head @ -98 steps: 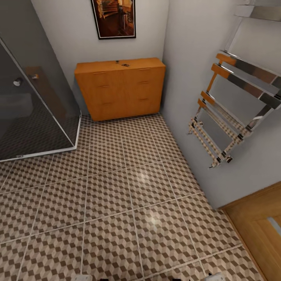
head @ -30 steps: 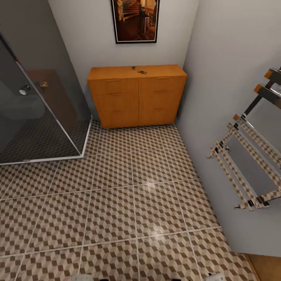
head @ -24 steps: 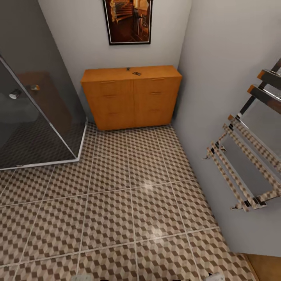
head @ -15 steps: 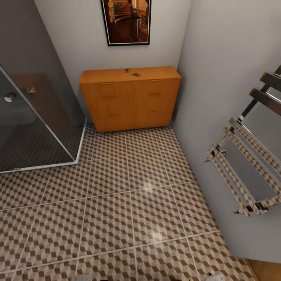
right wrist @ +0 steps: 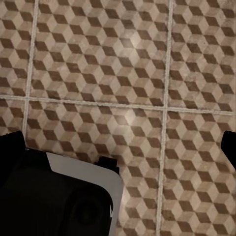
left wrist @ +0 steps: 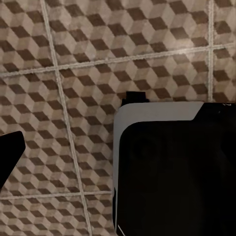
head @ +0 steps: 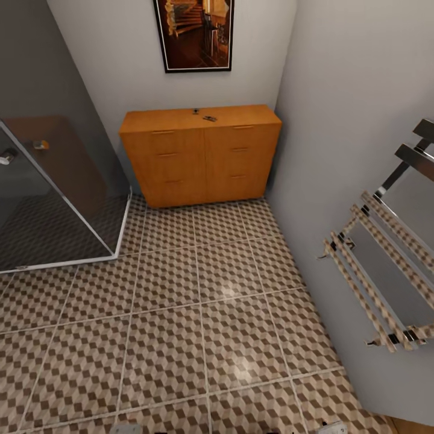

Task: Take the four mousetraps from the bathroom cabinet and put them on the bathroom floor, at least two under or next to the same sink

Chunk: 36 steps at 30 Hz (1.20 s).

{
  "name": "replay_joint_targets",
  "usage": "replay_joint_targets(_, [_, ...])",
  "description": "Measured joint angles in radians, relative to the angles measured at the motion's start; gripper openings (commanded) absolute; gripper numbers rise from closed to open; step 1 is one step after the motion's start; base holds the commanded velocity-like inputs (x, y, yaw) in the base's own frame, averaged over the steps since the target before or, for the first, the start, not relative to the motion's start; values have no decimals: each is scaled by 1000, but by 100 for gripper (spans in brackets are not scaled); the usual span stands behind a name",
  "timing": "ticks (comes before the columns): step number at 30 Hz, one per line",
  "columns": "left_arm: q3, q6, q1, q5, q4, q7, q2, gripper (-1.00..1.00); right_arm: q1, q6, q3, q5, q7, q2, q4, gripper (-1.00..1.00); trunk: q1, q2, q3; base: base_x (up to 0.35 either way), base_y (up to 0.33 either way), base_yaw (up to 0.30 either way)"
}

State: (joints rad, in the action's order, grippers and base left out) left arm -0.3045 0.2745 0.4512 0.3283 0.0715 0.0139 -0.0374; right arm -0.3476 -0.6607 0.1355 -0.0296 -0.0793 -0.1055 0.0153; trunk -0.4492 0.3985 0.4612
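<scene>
Framed picture (head: 194, 35): dark wood-toned print in black frame, on the grey back wall at 12 o'clock. Glass shower enclosure (head: 54, 199): smoked panels, white base rail, at 9 o'clock. Chrome towel rail (head: 386, 265): wall-mounted, mirror-finish bars, at 3 o'clock.

The cabinet (head: 199, 157) stands against the far wall, shower enclosure (head: 54, 199) left, towel rail (head: 386, 271) right.

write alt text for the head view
An orange-brown cabinet stands against the far wall under a framed picture, small dark items on its top. Patterned floor tiles lie before it, a glass shower left, a towel rail right.
</scene>
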Motion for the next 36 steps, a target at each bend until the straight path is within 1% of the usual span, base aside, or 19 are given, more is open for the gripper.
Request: replay_joint_targets(36, [0,0,0,0,0,0,0,100,0,0,0,0,0,0,0,100,0,0,0,158,0,0])
